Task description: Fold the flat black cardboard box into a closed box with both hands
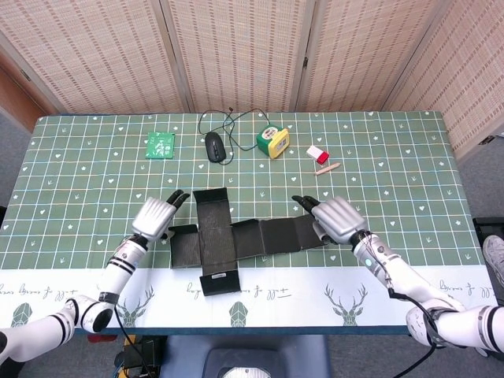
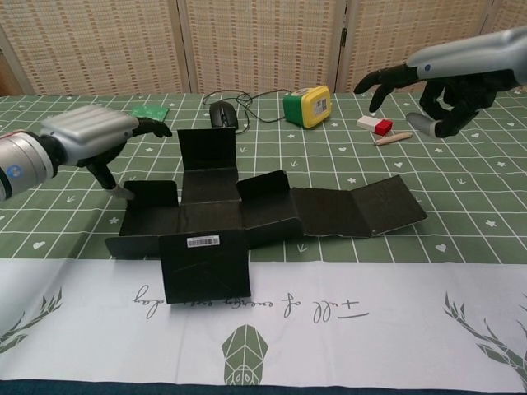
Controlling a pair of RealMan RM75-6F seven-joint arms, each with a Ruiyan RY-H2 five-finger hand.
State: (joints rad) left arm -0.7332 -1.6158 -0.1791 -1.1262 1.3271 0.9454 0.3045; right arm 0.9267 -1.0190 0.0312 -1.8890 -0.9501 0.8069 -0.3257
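Green grid-patterned tablecloth covers the table in front of woven folding screens, and one flat black cardboard box lies unfolded at the 6 o'clock edge between two hands. At 9 o'clock of the box, the left hand has fingers apart and holds nothing, its fingertips close to the box's left panels, contact unclear. At 3 o'clock, the right hand is raised above the end panel, fingers loosely spread, empty.
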